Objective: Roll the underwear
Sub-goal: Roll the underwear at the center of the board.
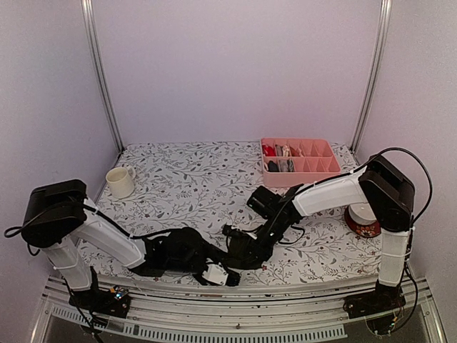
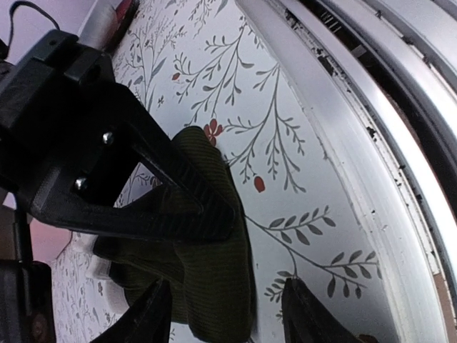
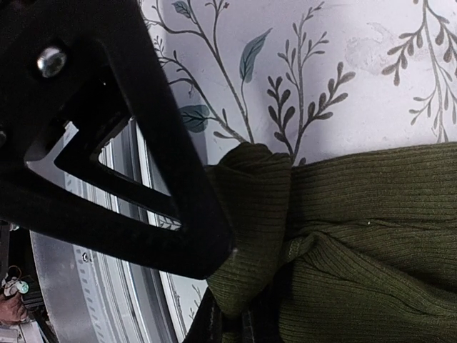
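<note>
A dark olive ribbed underwear (image 2: 211, 275) lies bunched on the floral cloth near the table's front rail. In the right wrist view the underwear (image 3: 371, 236) shows a folded end. My right gripper (image 3: 246, 330) is shut on that fold, and the same right gripper (image 2: 107, 171) shows as a black frame over the cloth in the left wrist view. My left gripper (image 2: 228, 318) stands open, its fingertips (image 2: 153, 314) astride the garment's near end. Both grippers meet at the front middle, left gripper (image 1: 214, 266), right gripper (image 1: 239, 248).
A pink divided tray (image 1: 325, 148) with small cloth items stands at the back right. A cream mug (image 1: 120, 181) sits at the left, a red-patterned bowl (image 1: 362, 221) at the right. The metal front rail (image 2: 343, 143) runs close beside the garment.
</note>
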Motion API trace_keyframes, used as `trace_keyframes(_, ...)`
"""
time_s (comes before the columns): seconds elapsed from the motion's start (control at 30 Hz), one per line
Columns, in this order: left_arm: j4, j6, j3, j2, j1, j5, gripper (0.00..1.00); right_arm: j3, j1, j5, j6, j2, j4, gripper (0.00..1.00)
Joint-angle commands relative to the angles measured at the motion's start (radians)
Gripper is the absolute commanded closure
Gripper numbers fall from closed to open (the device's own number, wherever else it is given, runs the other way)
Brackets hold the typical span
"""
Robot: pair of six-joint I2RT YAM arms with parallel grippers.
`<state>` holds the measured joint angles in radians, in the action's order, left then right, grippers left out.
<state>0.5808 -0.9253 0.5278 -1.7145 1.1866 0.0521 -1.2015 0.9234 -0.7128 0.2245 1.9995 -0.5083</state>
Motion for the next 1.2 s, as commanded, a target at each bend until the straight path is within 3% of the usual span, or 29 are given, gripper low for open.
trace_keyframes(0.0, 0.043, 0.016, 0.032, -0.052, 0.018, -0.105, 0.46, 0.0, 0.003, 0.042, 0.008, 0.038, -0.037, 0.97)
trace_keyframes(0.3, 0.05, 0.005, 0.045, -0.113, 0.038, -0.141, 0.51, 0.004, 0.005, 0.056, 0.01, 0.038, -0.033, 0.97)
trace_keyframes(0.53, -0.005, 0.03, 0.087, -0.178, 0.049, -0.155, 0.77, 0.0, 0.004, 0.065, 0.01, 0.038, -0.031, 0.97)
trace_keyframes(0.67, -0.046, 0.046, 0.104, -0.198, 0.048, -0.156, 1.0, 0.0, 0.004, 0.082, 0.011, 0.035, -0.032, 0.96)
trace_keyframes(0.73, -0.091, 0.058, 0.117, -0.192, 0.046, -0.144, 1.0, 0.0, 0.004, 0.104, 0.012, 0.023, -0.033, 0.94)
trace_keyframes(0.93, -0.339, 0.13, 0.2, -0.172, 0.001, -0.006, 1.0, 0.059, 0.003, 0.263, 0.0, -0.122, 0.026, 0.66)
trace_keyframes(1.1, -0.531, 0.186, 0.294, -0.179, -0.061, 0.14, 1.0, 0.214, 0.011, 0.396, -0.021, -0.331, 0.155, 0.38)
trace_keyframes(1.17, -0.592, 0.194, 0.33, -0.188, -0.081, 0.189, 1.0, 0.274, 0.017, 0.467, -0.034, -0.392, 0.202, 0.31)
